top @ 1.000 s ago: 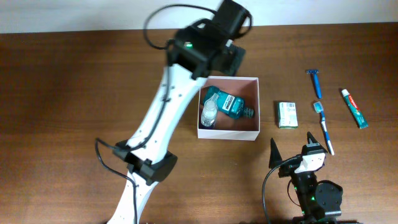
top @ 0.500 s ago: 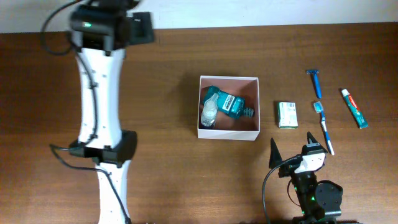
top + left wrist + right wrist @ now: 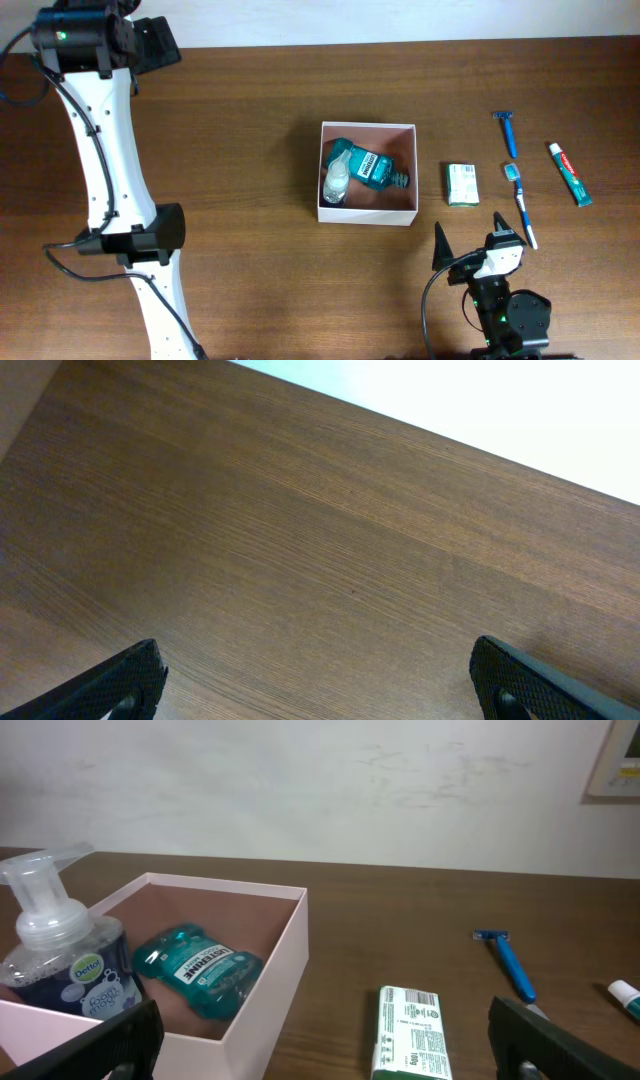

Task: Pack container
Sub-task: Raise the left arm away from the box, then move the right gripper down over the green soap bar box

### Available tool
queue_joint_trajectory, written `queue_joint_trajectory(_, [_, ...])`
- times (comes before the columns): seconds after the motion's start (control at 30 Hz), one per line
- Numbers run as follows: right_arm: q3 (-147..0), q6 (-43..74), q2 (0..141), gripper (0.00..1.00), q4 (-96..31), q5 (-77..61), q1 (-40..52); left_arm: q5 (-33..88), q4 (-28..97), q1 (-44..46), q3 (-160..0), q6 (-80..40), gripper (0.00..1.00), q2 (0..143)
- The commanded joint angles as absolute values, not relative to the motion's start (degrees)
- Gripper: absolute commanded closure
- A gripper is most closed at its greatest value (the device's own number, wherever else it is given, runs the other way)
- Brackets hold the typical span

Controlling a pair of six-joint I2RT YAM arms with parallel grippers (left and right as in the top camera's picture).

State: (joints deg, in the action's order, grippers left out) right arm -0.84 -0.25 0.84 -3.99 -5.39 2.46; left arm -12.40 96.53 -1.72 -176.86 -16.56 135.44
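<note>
The container, a square white box with a pinkish inside, sits mid-table and holds a teal mouthwash bottle and a clear pump bottle. It also shows in the right wrist view with the mouthwash and pump bottle. My left gripper is open and empty over bare wood at the far left back corner. My right gripper is open and empty, low at the front right, facing the green-white packet.
Right of the container lie the green-white packet, a blue razor, a toothbrush and a toothpaste tube. The left arm stretches along the left side. A white wall runs behind the table.
The left arm has swung from above the container's back left corner far to the left back corner of the table. The right arm and the objects have not moved.
</note>
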Motion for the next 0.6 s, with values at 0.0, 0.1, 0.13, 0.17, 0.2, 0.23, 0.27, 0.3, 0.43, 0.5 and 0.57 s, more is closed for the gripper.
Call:
queue_joint_trajectory(0.0, [-0.32, -0.40, 0.21, 0.01, -3.79, -7.51, 2.96, -11.75, 96.68, -1.78, -176.59, -17.30, 0.01, 134.26])
queue_joint_trajectory(0.1, [-0.32, 1.50, 0.43, 0.01, -3.81, -7.66, 2.98, -11.75, 96.68, -1.78, -176.59, -17.30, 0.01, 134.26])
queue_joint_trajectory(0.13, [-0.32, 3.68, 0.40, 0.01, -3.79, -7.75, 3.01, -11.75, 96.68, -1.78, -176.59, -17.30, 0.01, 134.26])
queue_joint_trajectory(0.17, [-0.32, 6.76, 0.40, 0.01, -3.16, -7.77, 2.98, -11.75, 96.68, -1.78, -176.59, -17.30, 0.01, 134.26])
queue_joint_trajectory(0.2, [-0.32, 8.91, 0.40, 0.01, -2.07, -7.92, 2.98, -11.75, 96.68, -1.78, -176.59, -17.30, 0.01, 134.26])
queue_joint_trajectory(0.23, [-0.32, 10.00, 0.40, 0.01, -0.95, -9.26, 2.98, -11.75, 96.68, -1.78, -176.59, -17.30, 0.01, 134.26])
queue_joint_trajectory(0.27, [-0.32, 9.91, 0.40, 0.01, 0.36, -10.72, 2.98, -11.75, 96.68, -1.78, -176.59, -17.30, 0.01, 134.26])
queue_joint_trajectory(0.3, [-0.34, 9.67, 0.40, 0.01, 1.98, -11.75, 2.98, -11.75, 96.68, -1.76, -176.59, -17.30, 0.01, 134.26])
queue_joint_trajectory(0.43, [-3.29, 7.62, 0.54, 0.01, 6.42, -11.46, 2.92, -11.75, 96.68, -1.76, -176.59, -17.30, 0.01, 134.26])
queue_joint_trajectory(0.5, [-7.25, 6.20, 1.56, 0.01, 4.03, -8.40, 2.87, -11.75, 96.68, -1.78, -176.59, -17.30, 0.00, 134.26])
queue_joint_trajectory(0.57, [-12.84, 4.64, 4.34, 0.01, -1.56, -3.57, 2.81, -11.75, 96.68, -1.78, -176.59, -17.30, 0.01, 134.26])
